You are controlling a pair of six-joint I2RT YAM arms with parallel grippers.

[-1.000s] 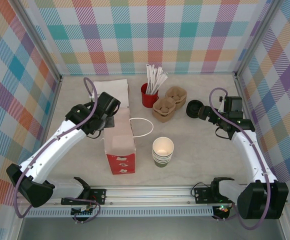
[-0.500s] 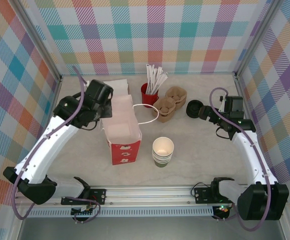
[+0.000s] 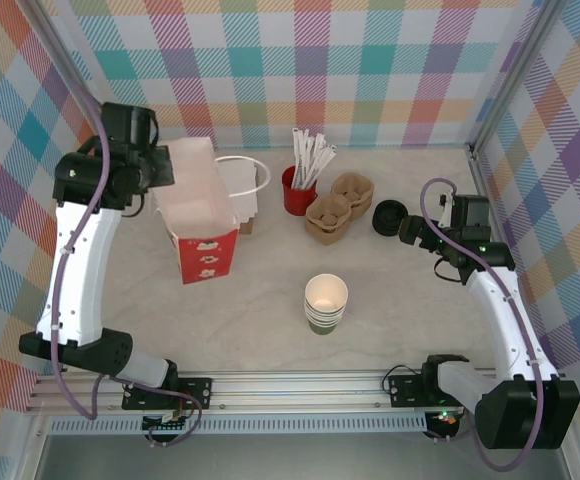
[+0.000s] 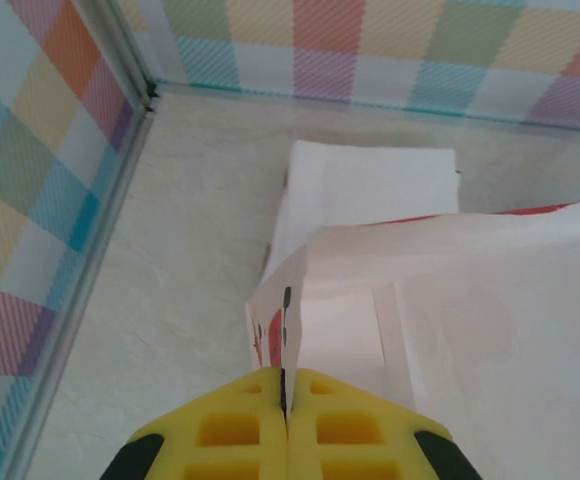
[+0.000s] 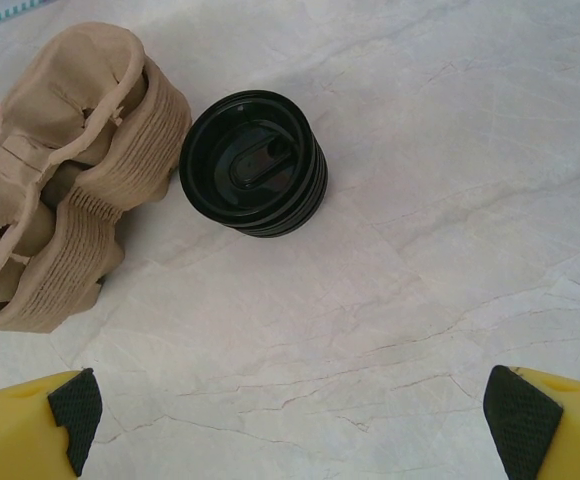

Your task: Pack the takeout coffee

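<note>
The cups (image 3: 326,303) stand nested in one stack mid-table, nearest the arm bases and touching nothing. They look light and thin-walled, so a hard squeeze would likely crumple them. A gentle pinch over the top rim, one finger inside, seems safest, though nested cups may lift together. Farther back, the right gripper (image 5: 295,408) hangs spread wide near the black lids (image 5: 253,165), which sit beside the carriers (image 5: 65,180). Far left, the left gripper (image 4: 285,385) is pinched tight on the rim of the bag (image 3: 205,255), whose mouth is open.
</note>
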